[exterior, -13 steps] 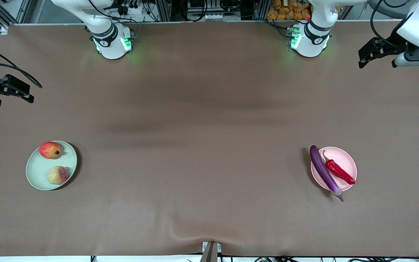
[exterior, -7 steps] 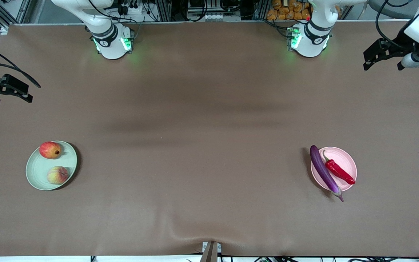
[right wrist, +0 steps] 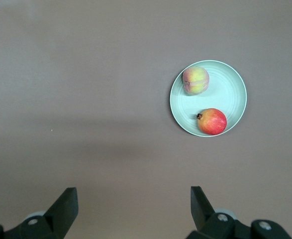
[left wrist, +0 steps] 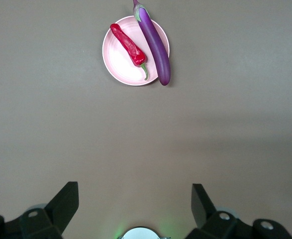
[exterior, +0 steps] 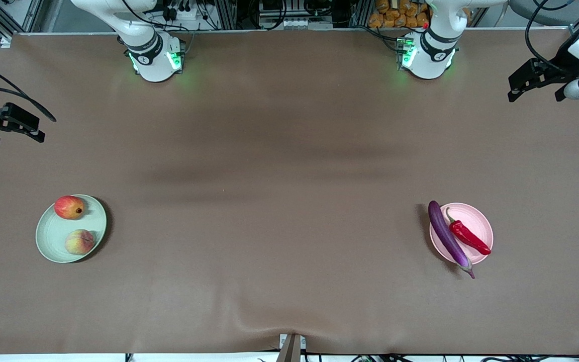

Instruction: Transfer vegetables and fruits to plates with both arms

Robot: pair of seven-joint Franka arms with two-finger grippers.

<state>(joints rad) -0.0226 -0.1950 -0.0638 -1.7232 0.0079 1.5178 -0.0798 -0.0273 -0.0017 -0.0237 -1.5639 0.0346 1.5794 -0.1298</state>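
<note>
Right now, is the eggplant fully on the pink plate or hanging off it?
Hanging off. The eggplant lies along the edge of the pink plate, with both ends past the rim, beside the red chili pepper.

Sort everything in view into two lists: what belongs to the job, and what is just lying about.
Belongs to the job:
- long glossy purple eggplant
- shiny red chili pepper
- round pale pink plate
- round deep red fruit
- pale yellow-pink peach
- round pale green plate
- left tool, open
- right tool, open

Lying about:
- brown table cover
</note>
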